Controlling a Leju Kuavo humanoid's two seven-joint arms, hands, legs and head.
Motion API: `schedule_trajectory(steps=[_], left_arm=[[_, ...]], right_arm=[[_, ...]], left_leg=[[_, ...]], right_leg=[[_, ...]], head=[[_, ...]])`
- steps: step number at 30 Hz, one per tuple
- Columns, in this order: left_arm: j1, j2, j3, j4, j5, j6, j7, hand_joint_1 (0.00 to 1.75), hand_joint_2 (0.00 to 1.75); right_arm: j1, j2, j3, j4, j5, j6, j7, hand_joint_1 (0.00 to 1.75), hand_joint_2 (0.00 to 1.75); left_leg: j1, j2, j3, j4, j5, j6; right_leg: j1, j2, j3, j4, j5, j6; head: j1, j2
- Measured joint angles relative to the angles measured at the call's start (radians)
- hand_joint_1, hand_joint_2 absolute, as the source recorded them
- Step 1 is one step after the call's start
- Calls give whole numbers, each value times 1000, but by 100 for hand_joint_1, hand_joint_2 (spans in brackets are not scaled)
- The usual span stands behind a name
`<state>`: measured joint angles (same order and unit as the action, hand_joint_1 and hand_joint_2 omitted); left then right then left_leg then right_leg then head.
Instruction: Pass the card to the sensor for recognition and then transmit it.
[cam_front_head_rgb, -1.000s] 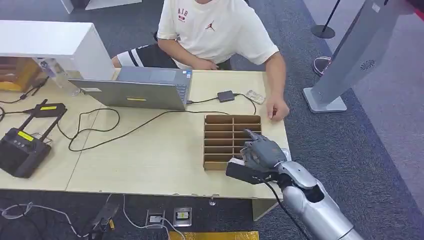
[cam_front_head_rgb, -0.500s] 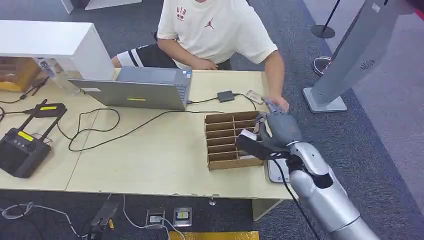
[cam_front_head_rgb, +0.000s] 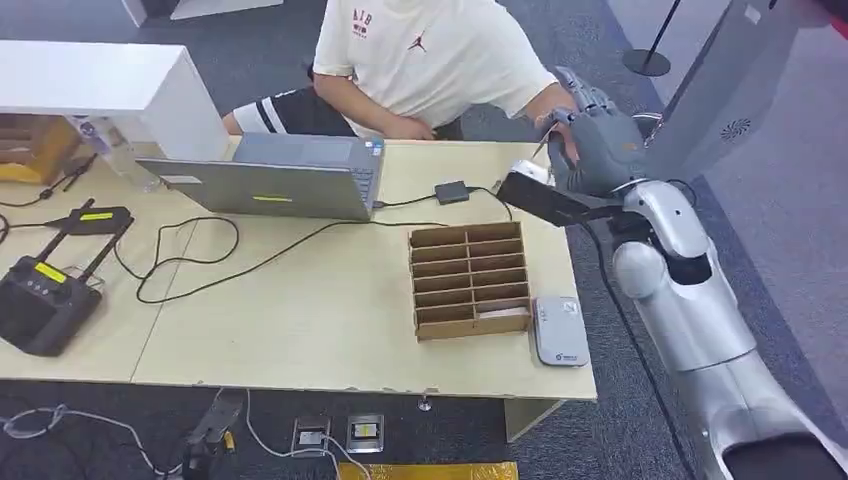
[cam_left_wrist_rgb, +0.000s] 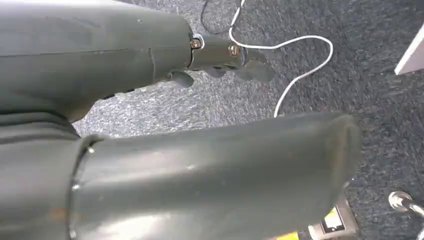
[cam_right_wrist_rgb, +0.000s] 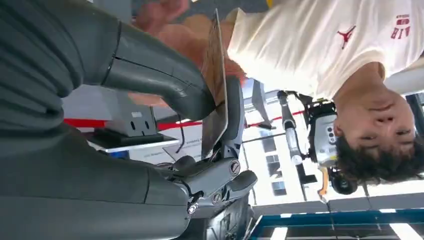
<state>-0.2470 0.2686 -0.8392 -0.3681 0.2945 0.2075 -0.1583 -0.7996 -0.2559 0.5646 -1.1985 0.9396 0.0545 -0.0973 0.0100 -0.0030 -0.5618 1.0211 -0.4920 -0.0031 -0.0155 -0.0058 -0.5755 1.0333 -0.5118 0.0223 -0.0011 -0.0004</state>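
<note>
Head view: your right hand (cam_front_head_rgb: 592, 150) is raised beyond the sensor (cam_front_head_rgb: 559, 331) on the desk (cam_front_head_rgb: 330, 300), toward the person (cam_front_head_rgb: 440, 60). Right wrist view: fingers (cam_right_wrist_rgb: 160, 80) pinch the card (cam_right_wrist_rgb: 215, 85); handover looks next, so wait for their grasp. Left wrist view: left hand's (cam_left_wrist_rgb: 220, 52) state unclear.

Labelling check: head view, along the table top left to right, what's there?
Black controller → laptop → cardboard slot tray → grey card reader → right hand, raised with the card.
</note>
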Motion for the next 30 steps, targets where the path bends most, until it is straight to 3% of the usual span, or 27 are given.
schedule_trajectory(steps=[5, 13, 14, 15, 24, 30], left_arm=[[-12, -1, 0, 0, -2, -6, 5, 0, 0], [-16, -2, 0, 0, -4, -7, 12, 0, 0], [-17, -2, 0, 0, -4, -6, 13, 0, 0], [-17, -2, 0, 0, -4, -6, 13, 0, 0], [-1, 0, 1, 0, 21, 29, -5, 0, 0], [34, 3, 17, 0, 65, 73, -39, 0, 0]], right_arm=[[-43, 37, 24, 154, 10, -44, -18, 175, 175], [-75, 72, 51, 311, 30, -55, -25, 175, 175], [-76, 76, 54, 329, 31, -64, -29, 68, 175], [-81, 82, 60, 349, 31, -75, -32, 0, 175], [-114, 112, 90, 469, 16, -232, -67, 0, 175], [-175, 36, 38, 473, -123, -396, -107, 0, 175]], left_leg=[[0, 0, 0, 0, 0, 0], [0, 0, 0, 0, 0, 0], [0, 0, 0, 0, 0, 0], [0, 0, 0, 0, 0, 0], [0, 0, 1, 0, 0, 0], [0, -1, 1, 1, 0, 0]], right_leg=[[0, 0, 0, 0, 0, 0], [0, 0, 0, 0, 0, 0], [0, 0, 0, 0, 0, 0], [0, 0, 0, 0, 0, 0], [0, 0, -1, 0, 0, 0], [0, -2, -1, -2, 0, 0]], head=[[0, 0], [0, 0], [0, 0], [0, 0], [0, 0], [-1, 0]])
